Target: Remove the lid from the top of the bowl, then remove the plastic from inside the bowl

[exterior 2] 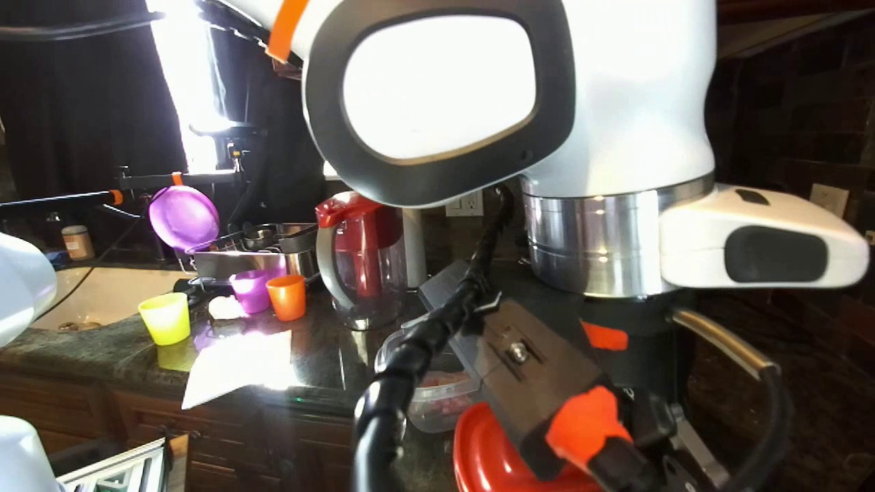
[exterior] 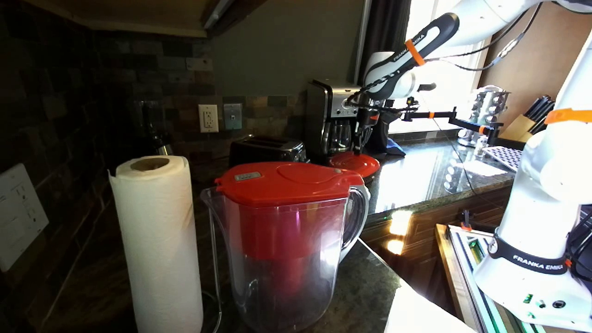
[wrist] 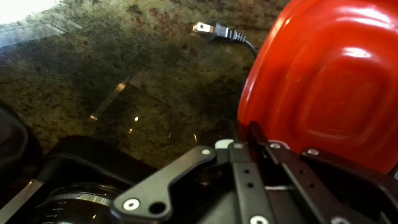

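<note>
The red lid point(wrist: 329, 87) fills the right of the wrist view; it also shows in both exterior views point(exterior: 354, 163) point(exterior 2: 482, 444). My gripper point(wrist: 244, 129) has its fingers nearly together, one on each side of the lid's near rim, so it looks shut on that rim. In an exterior view the gripper point(exterior: 358, 149) points down at the lid. The clear bowl point(exterior 2: 427, 418) stands beside the lid, partly hidden by the arm and its cable. Pinkish contents point(exterior 2: 446, 380) show inside it, too blurred to identify. The bowl is hidden behind the pitcher in an exterior view.
A red-topped pitcher point(exterior: 286, 222) stands near a paper towel roll point(exterior: 157, 245). A coffee maker point(exterior: 319, 120) and a toaster point(exterior: 266, 149) stand by the wall. A power plug point(wrist: 220, 31) lies beside the lid. Yellow point(exterior 2: 165, 318), purple point(exterior 2: 251, 290) and orange point(exterior 2: 287, 298) cups stand on the counter.
</note>
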You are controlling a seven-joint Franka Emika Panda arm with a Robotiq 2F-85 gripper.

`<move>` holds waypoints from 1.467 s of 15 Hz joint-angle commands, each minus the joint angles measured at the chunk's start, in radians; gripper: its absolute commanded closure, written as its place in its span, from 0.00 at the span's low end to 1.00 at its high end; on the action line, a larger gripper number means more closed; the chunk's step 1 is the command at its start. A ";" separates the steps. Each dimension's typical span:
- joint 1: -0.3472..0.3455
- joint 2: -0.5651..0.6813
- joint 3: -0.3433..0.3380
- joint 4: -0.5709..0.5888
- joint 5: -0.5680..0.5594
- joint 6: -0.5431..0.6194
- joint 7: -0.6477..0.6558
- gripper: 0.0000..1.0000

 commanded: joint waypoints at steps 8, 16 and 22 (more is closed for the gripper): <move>-0.034 0.188 0.012 0.069 0.005 0.089 -0.027 0.98; -0.052 0.255 0.029 0.074 0.016 0.156 -0.021 0.68; -0.044 0.168 0.034 0.019 -0.017 0.199 -0.014 0.15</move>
